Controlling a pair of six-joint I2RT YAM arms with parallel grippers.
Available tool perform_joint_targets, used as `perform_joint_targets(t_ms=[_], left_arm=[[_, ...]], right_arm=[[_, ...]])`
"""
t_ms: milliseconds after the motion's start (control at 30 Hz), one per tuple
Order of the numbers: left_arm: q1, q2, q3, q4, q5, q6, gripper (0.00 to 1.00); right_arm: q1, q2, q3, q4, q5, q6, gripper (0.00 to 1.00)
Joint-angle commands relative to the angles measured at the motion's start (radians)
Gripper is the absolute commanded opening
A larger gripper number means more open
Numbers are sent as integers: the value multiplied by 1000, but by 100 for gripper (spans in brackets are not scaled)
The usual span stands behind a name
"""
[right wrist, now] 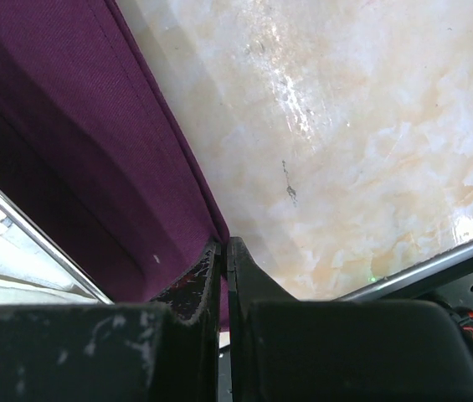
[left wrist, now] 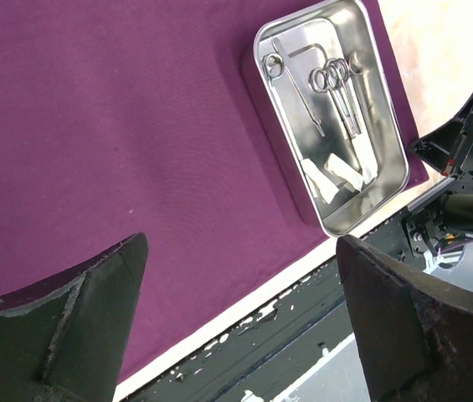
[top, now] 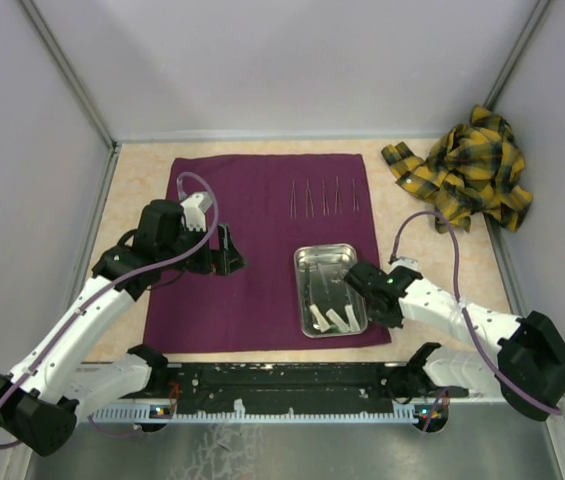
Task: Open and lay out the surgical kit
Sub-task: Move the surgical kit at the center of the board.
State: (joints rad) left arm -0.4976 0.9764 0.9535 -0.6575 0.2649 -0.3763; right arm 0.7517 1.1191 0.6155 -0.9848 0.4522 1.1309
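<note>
The dark purple cloth wrap (top: 252,210) lies spread flat on the table. Several thin metal instruments (top: 324,197) lie in a row near its far edge. The steel tray (top: 327,250) sits on its right part, holding scissors (left wrist: 336,79), forceps and white pieces (left wrist: 336,177). My left gripper (top: 232,252) is open and empty above the cloth, left of the tray (left wrist: 387,167). My right gripper (top: 372,290) is at the cloth's right edge beside the tray. In the right wrist view it (right wrist: 224,251) is shut, with the cloth edge (right wrist: 69,109) pinched between the fingertips.
A yellow and black plaid cloth (top: 467,170) lies bunched at the back right corner. Bare marbled tabletop (right wrist: 345,126) lies right of the purple cloth. The dark base rail (top: 282,385) runs along the near edge. Walls enclose the left, back and right sides.
</note>
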Motion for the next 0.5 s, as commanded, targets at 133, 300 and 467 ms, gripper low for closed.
perform_joint_targets(t_ms=[133, 300, 467], left_arm=[[-2, -2, 24, 12, 24, 10, 100], [-2, -1, 19, 18, 30, 8, 100], [-2, 1, 25, 19, 25, 5, 100]], right_arm=[[15, -28, 3, -99, 69, 44, 0], [16, -40, 5, -104, 68, 47, 0], [19, -73, 38, -115, 70, 32, 25]])
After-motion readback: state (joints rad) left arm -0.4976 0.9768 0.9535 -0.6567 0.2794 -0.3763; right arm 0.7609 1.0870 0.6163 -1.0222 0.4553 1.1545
